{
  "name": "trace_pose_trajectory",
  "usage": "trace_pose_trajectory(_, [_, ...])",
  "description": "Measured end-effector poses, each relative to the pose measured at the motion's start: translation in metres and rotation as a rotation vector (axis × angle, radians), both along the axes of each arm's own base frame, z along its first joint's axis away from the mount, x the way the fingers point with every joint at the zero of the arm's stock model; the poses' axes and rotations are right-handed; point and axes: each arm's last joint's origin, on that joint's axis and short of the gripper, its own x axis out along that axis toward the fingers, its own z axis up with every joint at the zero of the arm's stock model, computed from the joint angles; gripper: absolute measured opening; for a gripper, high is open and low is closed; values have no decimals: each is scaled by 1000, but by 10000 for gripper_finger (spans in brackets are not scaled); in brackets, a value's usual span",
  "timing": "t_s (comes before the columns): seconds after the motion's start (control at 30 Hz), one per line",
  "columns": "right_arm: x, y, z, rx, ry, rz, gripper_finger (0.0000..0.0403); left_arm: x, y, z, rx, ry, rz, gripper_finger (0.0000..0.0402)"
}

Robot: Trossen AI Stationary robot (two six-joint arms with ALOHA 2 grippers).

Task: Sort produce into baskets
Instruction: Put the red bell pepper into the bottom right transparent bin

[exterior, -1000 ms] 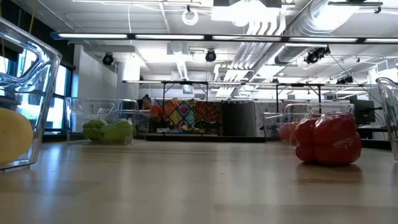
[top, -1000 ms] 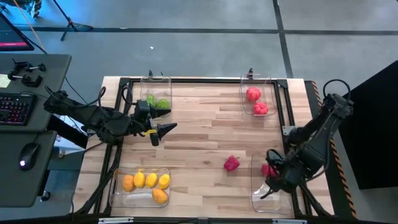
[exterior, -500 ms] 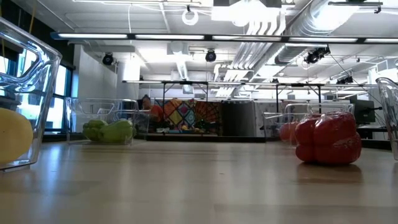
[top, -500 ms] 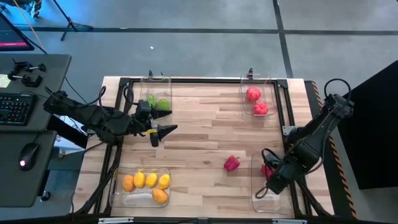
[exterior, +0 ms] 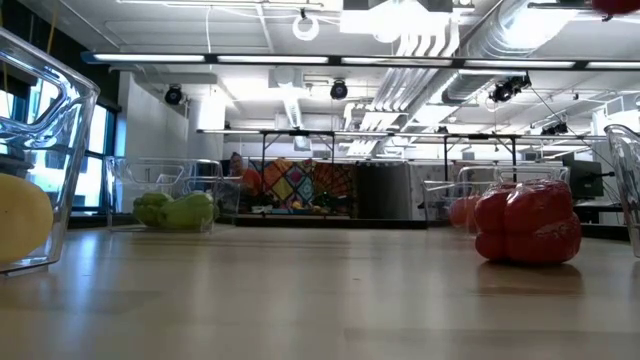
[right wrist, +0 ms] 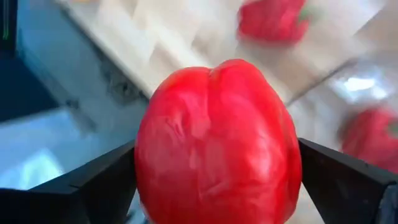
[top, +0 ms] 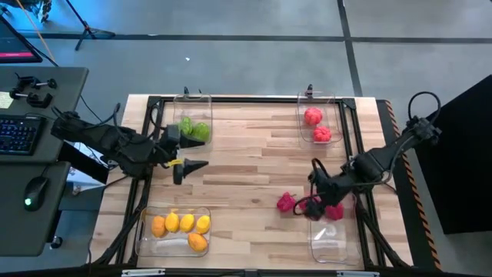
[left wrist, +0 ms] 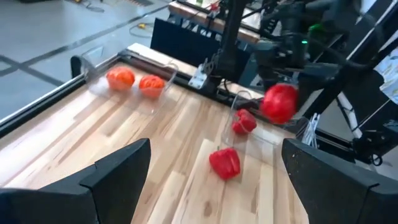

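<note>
My right gripper (right wrist: 217,155) is spread wide around a red, pepper-like produce piece (right wrist: 217,137), held high near the near-right clear basket (top: 336,245); it also shows in the left wrist view (left wrist: 278,102). Another red piece (top: 335,212) lies in that basket. A magenta-red piece (top: 286,202) rests on the table. My left gripper (top: 196,165) is open and empty, near the far-left basket (top: 192,104) of green pieces (top: 194,129). My right gripper pinches the red piece by its two opposite sides (right wrist: 149,174), one finger (right wrist: 93,186) on each side. The piece is lifted clear of the table and the basket. It shows at the very top of the low view (exterior: 615,5).
A near-left basket (top: 146,217) holds yellow and orange pieces (top: 181,225). A far-right basket (top: 301,104) holds two red pieces (top: 317,125). A black frame (top: 254,98) runs round the table. The middle of the table is bare wood.
My right gripper has risen out of the near-right basket and swung toward the table's left and far side, carrying the red piece lifted clear. My left gripper has drawn back a little toward the table's left and near side.
</note>
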Motion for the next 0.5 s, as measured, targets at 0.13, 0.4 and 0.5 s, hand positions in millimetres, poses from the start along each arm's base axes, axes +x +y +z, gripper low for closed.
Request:
trace_pose_trajectory(0.13, [-2, 15, -6, 100, 94, 104, 395, -7, 1, -2, -11, 29, 1, 351])
trace_pose_trajectory(0.4, [-29, 19, -18, -26, 362, -44, 395, -4, -2, -8, 30, 84, 3, 351])
trace_pose_trajectory(0.5, [-36, 16, -19, -80, 425, -163, 395, -3, -3, -10, 38, 100, 4, 351])
